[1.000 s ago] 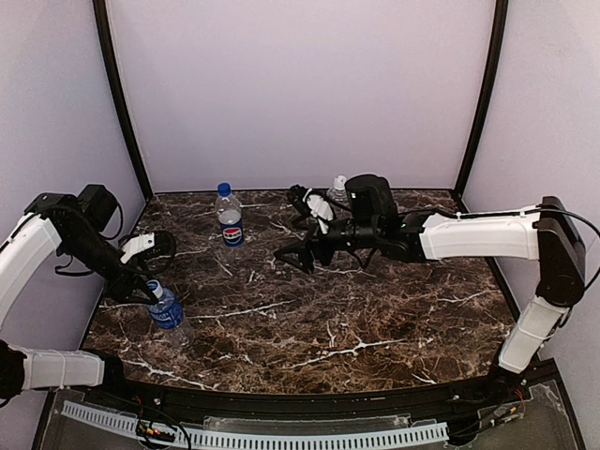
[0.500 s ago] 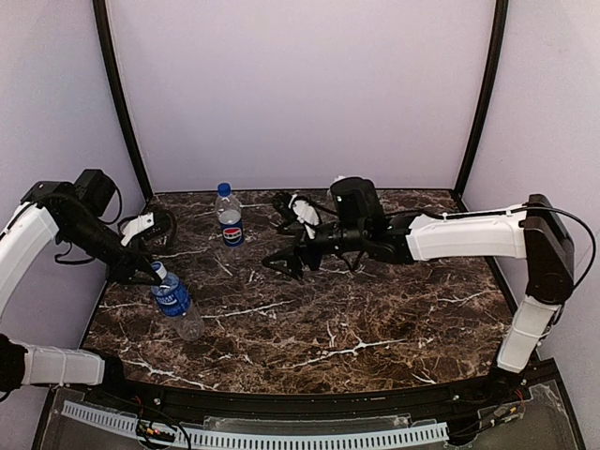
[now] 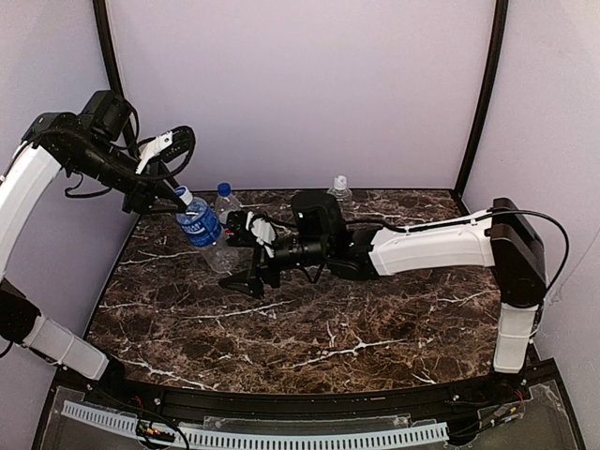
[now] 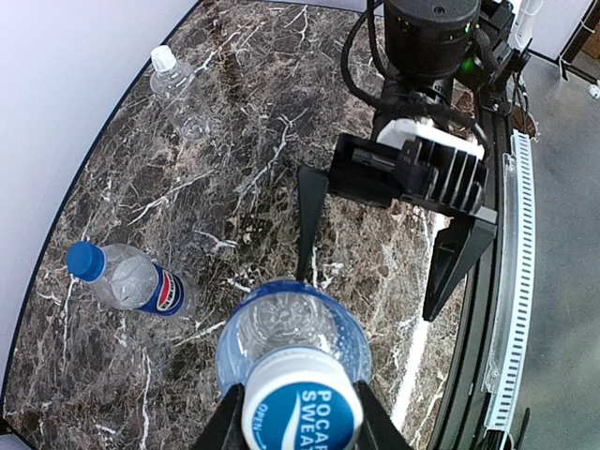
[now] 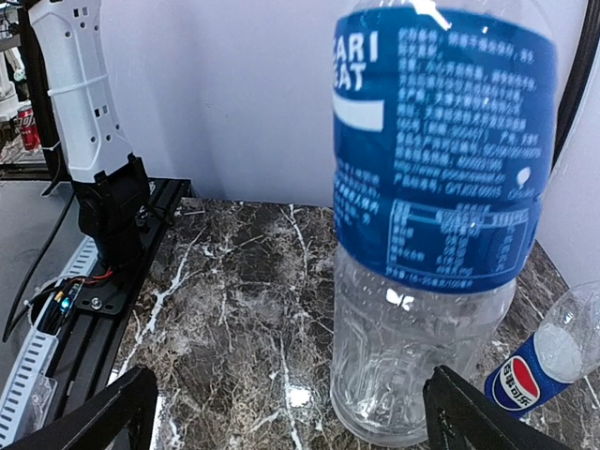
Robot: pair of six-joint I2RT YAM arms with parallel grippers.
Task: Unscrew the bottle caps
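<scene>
My left gripper (image 3: 181, 195) is shut on the pale blue-and-white cap (image 4: 302, 408) of the water-label bottle (image 3: 201, 229) and holds it tilted, raised off the table at the back left. My right gripper (image 3: 242, 253) is open, and its fingers (image 4: 312, 216) stand near the bottle's clear lower end (image 5: 412, 356) without touching it. The Pepsi bottle (image 3: 225, 199) with its dark blue cap (image 4: 86, 260) stands just behind. The unlabelled bottle (image 3: 338, 187) with a white cap (image 4: 163, 59) stands by the back wall.
The marble table (image 3: 309, 328) is walled by purple panels behind and at the sides. A black rail (image 3: 281, 412) runs along the near edge. The left arm's white lower link (image 5: 80, 94) rises at the near left.
My left gripper has lifted the water-label bottle up, back and to the right. My right arm has swung left across the table, and its open fingers are now near the bottle's bottom.
</scene>
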